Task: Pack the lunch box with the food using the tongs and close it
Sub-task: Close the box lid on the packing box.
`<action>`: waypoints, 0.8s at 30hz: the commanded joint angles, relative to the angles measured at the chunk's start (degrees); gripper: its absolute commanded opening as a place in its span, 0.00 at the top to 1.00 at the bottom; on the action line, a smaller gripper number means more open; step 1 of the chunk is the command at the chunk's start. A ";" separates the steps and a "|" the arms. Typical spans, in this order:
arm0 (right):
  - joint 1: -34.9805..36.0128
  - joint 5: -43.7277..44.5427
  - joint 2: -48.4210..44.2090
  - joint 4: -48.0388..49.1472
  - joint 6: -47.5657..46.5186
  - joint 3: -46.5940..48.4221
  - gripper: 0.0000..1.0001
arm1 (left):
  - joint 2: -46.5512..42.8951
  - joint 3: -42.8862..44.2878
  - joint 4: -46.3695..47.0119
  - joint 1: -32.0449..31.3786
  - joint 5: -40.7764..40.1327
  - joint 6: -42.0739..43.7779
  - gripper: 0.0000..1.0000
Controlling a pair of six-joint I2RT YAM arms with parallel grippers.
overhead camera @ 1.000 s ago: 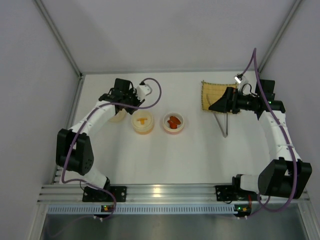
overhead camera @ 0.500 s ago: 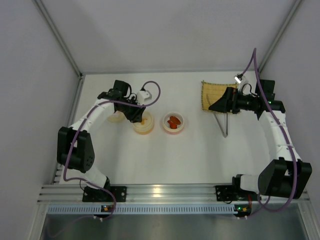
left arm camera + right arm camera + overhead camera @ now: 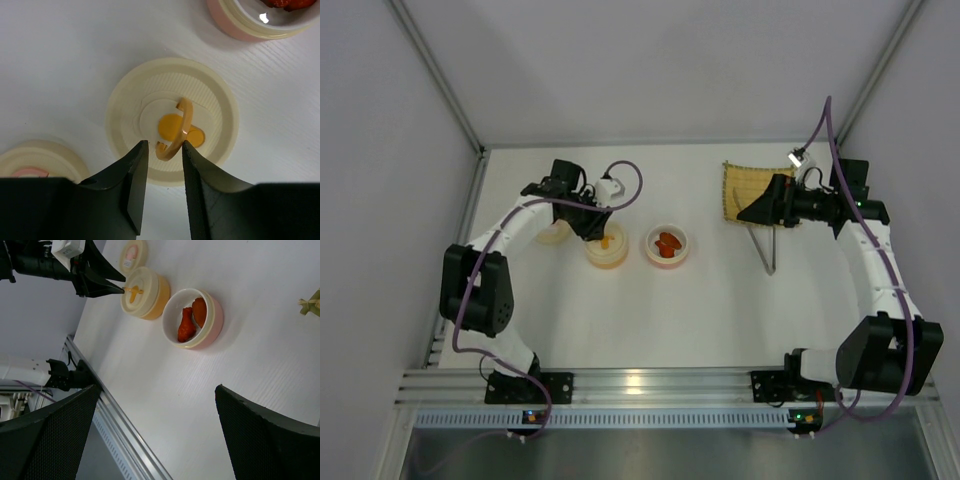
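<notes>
Top view: L jaws sit over the cream tub (image 3: 608, 256), left of centre of the frame, w/ the arm reaching in from the left edge. L wrist view: jaws part-spread, 1 fingertip (image 3: 139, 160) on each side of the ring handle (image 3: 176, 131) that stands up at the middle of the lid (image 3: 125, 115). A gap shows between the left-hand finger and the ring. The other finger is right by it, can't tell if touching. The lid lies flat on the tub.

Food (image 3: 187, 322): 2 red-orange pcs inside the open-topped pink bowl (image 3: 216, 315), which is just right of the cream tub, near it but apart. A small lid (image 3: 554, 234) w/ a pink centre lies on the bench (image 3: 650, 320) left of the cream tub, partly under the L arm.

R jaws are spread wide, fingers (image 3: 50, 440) far apart and pinching nothing. They're in the upper right of the top view, at the lower edge of the yellow mat (image 3: 742, 185), pointing left. The tongs (image 3: 771, 265) lie on the bench just below those jaws, joined end toward the bottom of the frame, untouched and well apart from the bowl.
</notes>
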 commanded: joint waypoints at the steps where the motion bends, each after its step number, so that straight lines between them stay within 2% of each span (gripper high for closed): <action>1: -0.40 -1.65 0.40 2.65 -0.77 0.94 0.01 | 1.53 2.23 4.51 0.28 -1.07 -0.63 0.62; 12: -0.31 -1.74 0.93 2.56 -0.95 0.85 0.01 | 4.87 3.37 7.24 0.37 -0.63 -3.18 0.71; 15: -0.40 -1.74 0.84 2.56 -1.03 0.85 0.01 | 5.84 3.99 7.41 0.37 -0.89 -4.14 0.68; 24: -0.40 -1.83 0.23 2.38 -1.21 0.67 0.01 | 2.51 3.29 11.45 0.98 -5.20 -7.22 0.42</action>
